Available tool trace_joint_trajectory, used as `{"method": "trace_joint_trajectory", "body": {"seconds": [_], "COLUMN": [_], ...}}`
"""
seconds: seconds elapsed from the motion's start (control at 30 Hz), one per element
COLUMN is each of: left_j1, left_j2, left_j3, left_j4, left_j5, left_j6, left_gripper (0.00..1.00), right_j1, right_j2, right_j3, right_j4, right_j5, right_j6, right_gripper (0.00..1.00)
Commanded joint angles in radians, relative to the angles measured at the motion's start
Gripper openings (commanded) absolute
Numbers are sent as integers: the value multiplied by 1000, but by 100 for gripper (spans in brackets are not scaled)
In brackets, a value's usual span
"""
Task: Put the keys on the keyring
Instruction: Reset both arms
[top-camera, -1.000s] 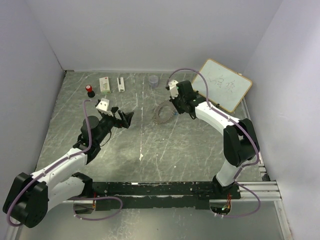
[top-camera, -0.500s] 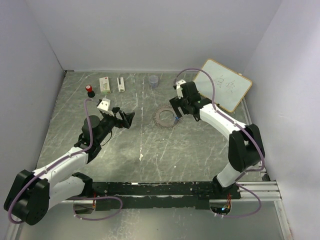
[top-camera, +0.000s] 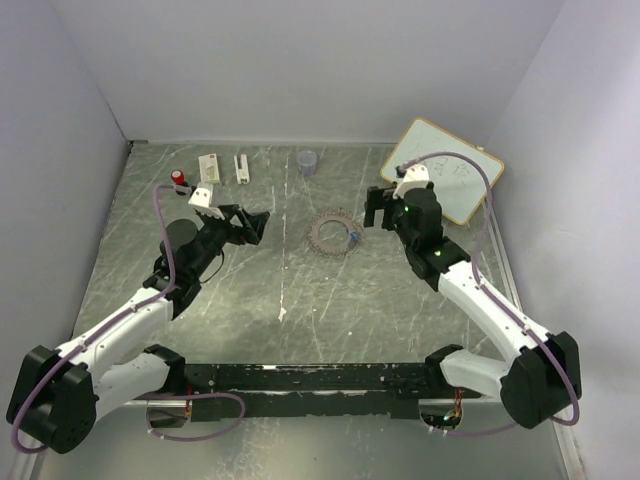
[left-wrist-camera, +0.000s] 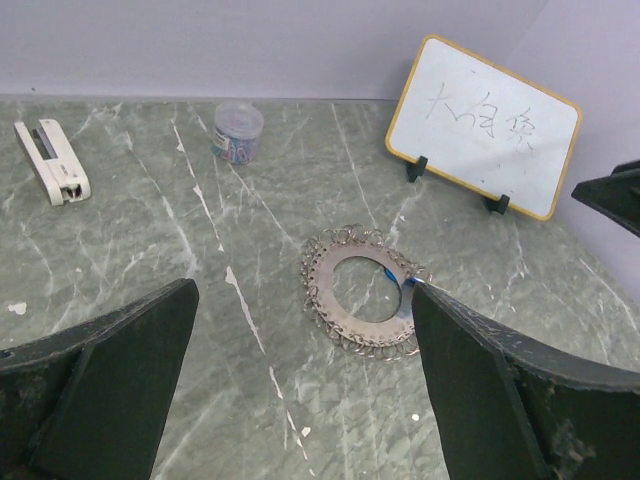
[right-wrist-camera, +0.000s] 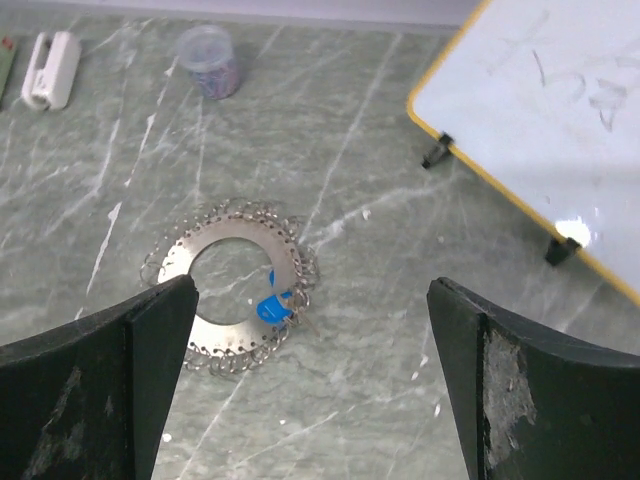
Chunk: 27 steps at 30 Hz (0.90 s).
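- While left gripper (top-camera: 255, 225) and right gripper (top-camera: 381, 206) gape wide and empty, blue key (right-wrist-camera: 268, 307) lies on keyring (top-camera: 331, 233) rim.
- I judge placing done; next, confirm it's actually threaded.

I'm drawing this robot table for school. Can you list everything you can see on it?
keyring: one, silver, middle of the table
key: one, blue, on the keyring's right edge
cup: one, clear, far edge
stapler: one, white, far left
box: one, white, left of the stapler
red item: one, left of the box
whiteboard: one, yellow frame, far right
table: one, grey-green
left gripper: black, open
right gripper: black, open
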Motion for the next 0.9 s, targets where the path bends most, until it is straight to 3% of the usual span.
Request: {"method": "trace_joint_trajectory", "body": {"seconds": [0.0, 0.23, 0.37, 0.57, 0.87], "left_j1": [4, 2, 1, 1, 0], "left_j2": [-29, -102, -134, -144, -135], "left_j3": [16, -17, -21, -29, -6], "left_j4": [-37, -52, -62, -69, -105], "left_j5": [-18, -38, -53, -81, -115], "left_j6": [-35, -34, -42, -77, -101], "left_gripper": [100, 100, 100, 99, 100], "right_j1": [-5, -5, -6, -6, -6], "right_j2": [-89, -435, -586, -565, -540], "right_j3": [-127, -426, -507, -452, -429], "right_j4": [134, 331, 363, 257, 228], "right_j5": [189, 356, 394, 359, 302], "right_j6": [245, 442, 440, 392, 374], "right_gripper": [100, 100, 100, 100, 100]}}
